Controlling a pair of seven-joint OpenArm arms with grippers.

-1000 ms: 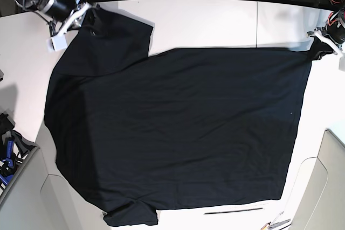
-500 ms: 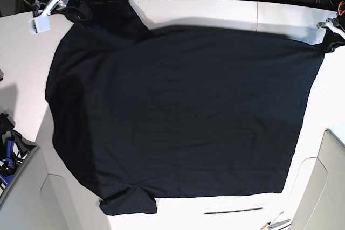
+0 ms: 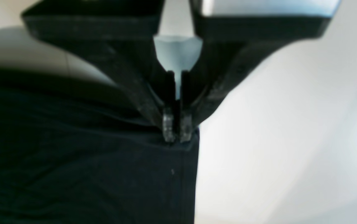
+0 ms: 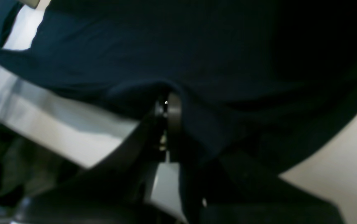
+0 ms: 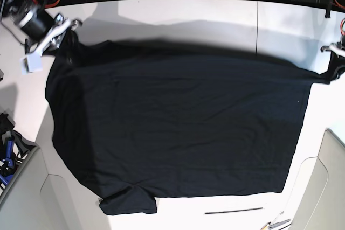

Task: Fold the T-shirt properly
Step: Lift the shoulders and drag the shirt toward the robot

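Observation:
The black T-shirt (image 5: 178, 133) lies spread across the white table (image 5: 205, 17), with one sleeve (image 5: 129, 206) at the front left. Its far edge is lifted and casts a shadow on the table. My right gripper (image 5: 66, 32) is shut on the shirt's far left corner. The right wrist view shows it (image 4: 166, 107) pinching a bunch of the fabric (image 4: 197, 46). My left gripper (image 5: 333, 62) is shut on the far right corner. The left wrist view shows it (image 3: 176, 132) closed on the cloth's edge (image 3: 88, 174).
Grey bins stand at the front left (image 5: 21, 187) and front right (image 5: 323, 187). Blue-handled tools (image 5: 8, 157) lie at the left edge. A thin dark rod (image 5: 234, 210) lies on the table in front of the shirt. Cables run along the back.
Both grippers rose with the shirt's far corners, then came toward the front. The far edge has moved nearer, and the far left sleeve no longer shows spread out.

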